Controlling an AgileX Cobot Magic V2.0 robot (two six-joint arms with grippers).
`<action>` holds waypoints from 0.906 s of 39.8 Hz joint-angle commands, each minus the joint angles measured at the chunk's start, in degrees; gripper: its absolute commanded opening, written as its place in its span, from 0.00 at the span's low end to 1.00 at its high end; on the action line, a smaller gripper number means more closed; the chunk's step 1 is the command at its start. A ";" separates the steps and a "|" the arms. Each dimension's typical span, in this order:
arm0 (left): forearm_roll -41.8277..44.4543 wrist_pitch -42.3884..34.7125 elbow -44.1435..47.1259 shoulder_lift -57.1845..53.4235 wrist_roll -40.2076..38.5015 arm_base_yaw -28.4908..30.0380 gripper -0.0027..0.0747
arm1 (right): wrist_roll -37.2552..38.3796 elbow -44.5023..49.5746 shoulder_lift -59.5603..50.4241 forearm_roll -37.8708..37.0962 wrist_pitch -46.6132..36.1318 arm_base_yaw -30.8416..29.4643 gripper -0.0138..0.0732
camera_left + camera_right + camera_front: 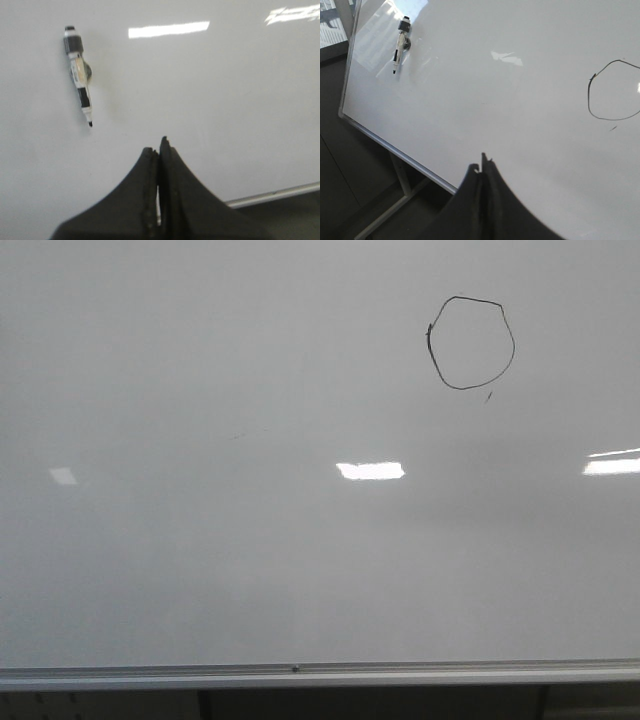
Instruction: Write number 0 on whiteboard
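The whiteboard fills the front view, its silver rail along the near edge. The number 0, a thin black closed loop, sits at the board's upper right, and the same number 0 shows in the right wrist view. A black-and-white marker lies on the board, uncapped tip towards the near edge; the marker also shows near the board's left corner. My left gripper is shut and empty, well clear of the marker. My right gripper is shut and empty above the board's near edge. Neither gripper shows in the front view.
A tiny dark tick mark lies just below the loop. Bright light reflections sit on the glossy surface. The board's metal stand and dark floor lie beyond its left corner.
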 commanded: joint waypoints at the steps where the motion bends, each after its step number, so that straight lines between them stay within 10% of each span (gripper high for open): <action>1: -3.94 -4.09 -1.39 -4.60 0.06 -0.35 0.01 | -0.30 -1.48 0.18 1.53 -3.24 -0.29 0.08; 22: -4.17 -4.64 -1.16 -9.76 0.06 -0.35 0.01 | -0.30 -1.48 0.18 1.53 -3.12 -0.29 0.08; 36: 11.59 -27.45 14.07 -16.79 -9.05 -0.35 0.01 | -0.30 -1.48 0.18 1.53 -2.93 -0.29 0.08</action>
